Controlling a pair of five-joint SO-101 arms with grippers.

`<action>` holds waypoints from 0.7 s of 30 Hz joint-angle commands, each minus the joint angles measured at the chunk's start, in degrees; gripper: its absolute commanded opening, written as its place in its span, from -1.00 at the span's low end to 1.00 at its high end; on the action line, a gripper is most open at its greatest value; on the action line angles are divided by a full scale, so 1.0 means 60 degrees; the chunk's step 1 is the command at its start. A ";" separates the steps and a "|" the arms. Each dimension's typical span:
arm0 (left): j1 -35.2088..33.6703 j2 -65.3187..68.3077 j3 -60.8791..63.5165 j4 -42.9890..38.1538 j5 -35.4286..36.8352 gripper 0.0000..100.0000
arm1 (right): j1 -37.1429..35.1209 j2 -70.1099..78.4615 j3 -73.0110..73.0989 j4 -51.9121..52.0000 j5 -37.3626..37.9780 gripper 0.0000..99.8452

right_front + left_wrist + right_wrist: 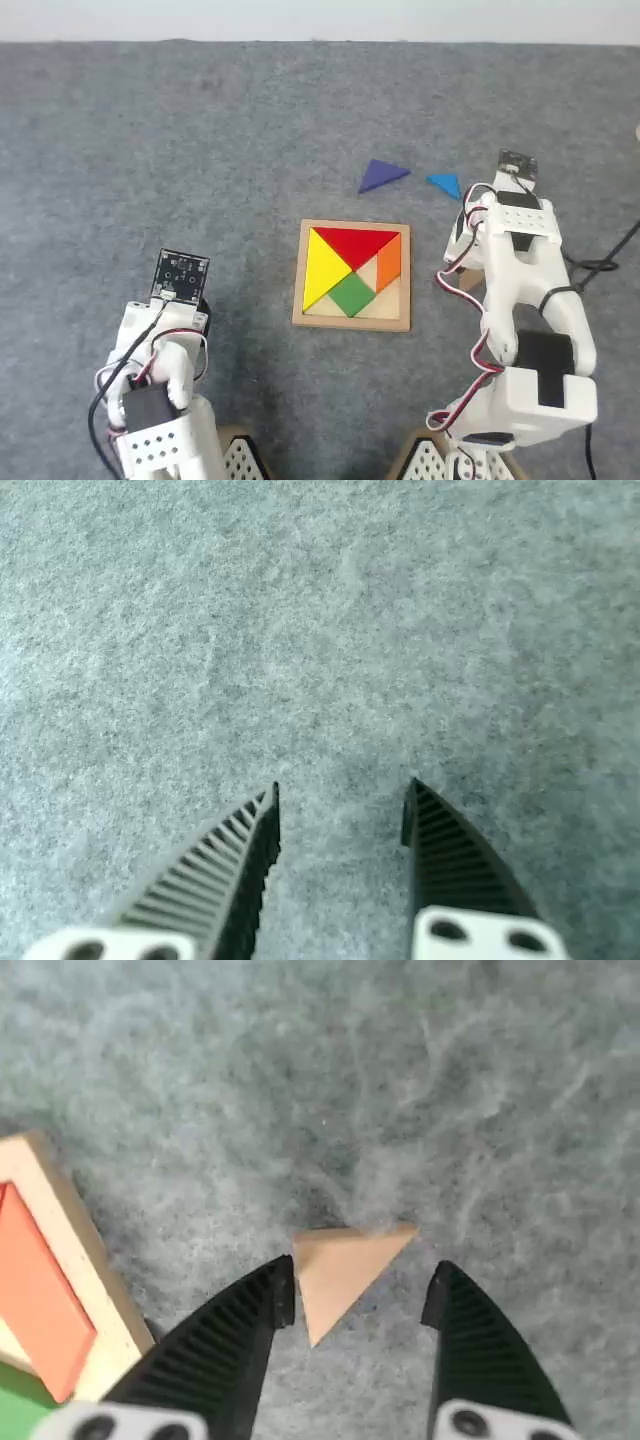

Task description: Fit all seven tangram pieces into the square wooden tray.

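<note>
**While Four Pieces Are Sitting in the Tray, Three Are Lying Outside It**

Although the square wooden tray is lying at the middle of the grey felt, it is holding four pieces. The red triangle is lying along its far side and the yellow triangle along its left side. The green square is sitting at the centre, toward the near side, and the orange parallelogram is lying along the right side. Bare wood is showing around the green square.

The purple triangle and the blue triangle are lying on the felt beyond the tray, near each other but apart.

The right gripper is standing with its jaws spread, straddling the tan triangle, which is lying flat on the felt just beside the tray's right rim. Whether a finger is touching the piece cannot be told.

The left gripper is hanging with its jaws parted over bare felt, well apart from the tray and gripping nothing
</note>
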 commanded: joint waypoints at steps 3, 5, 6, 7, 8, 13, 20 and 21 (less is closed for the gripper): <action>-0.0059 -0.0073 -0.0095 0.0059 -0.0044 -0.61 | -0.0535 -0.0549 -0.0015 -0.0139 -0.1201 -0.55; -0.0059 -0.0073 -0.0095 0.0059 -0.0044 -0.61 | -0.0784 -0.0549 -0.0015 -0.0315 -0.1348 -0.55; -0.0059 -0.0073 -0.0095 0.0059 -0.0044 -0.61 | -0.0872 -0.0549 0.0000 -0.0374 -0.1436 -0.55; -0.0059 -0.0073 -0.0095 0.0059 -0.0044 -0.61 | -0.0916 -0.0549 0.0000 -0.0388 -0.1553 -0.55; -0.0059 -0.0073 -0.0095 0.0059 -0.0044 -0.61 | -0.0901 -0.0549 0.0015 -0.0388 -0.1641 -0.55; -0.0059 -0.0073 -0.0095 0.0059 -0.0044 -0.61 | -0.0447 -0.0535 0.0029 -0.0418 -0.1875 -0.55; -0.0059 -0.0073 -0.0095 0.0059 -0.0044 -0.61 | -0.0168 -0.0066 0.0264 -0.0945 -0.1861 -0.55; -0.0059 -0.0073 -0.0095 0.0059 -0.0044 -0.61 | -0.0154 0.0095 0.0234 -0.0945 -0.1861 -0.55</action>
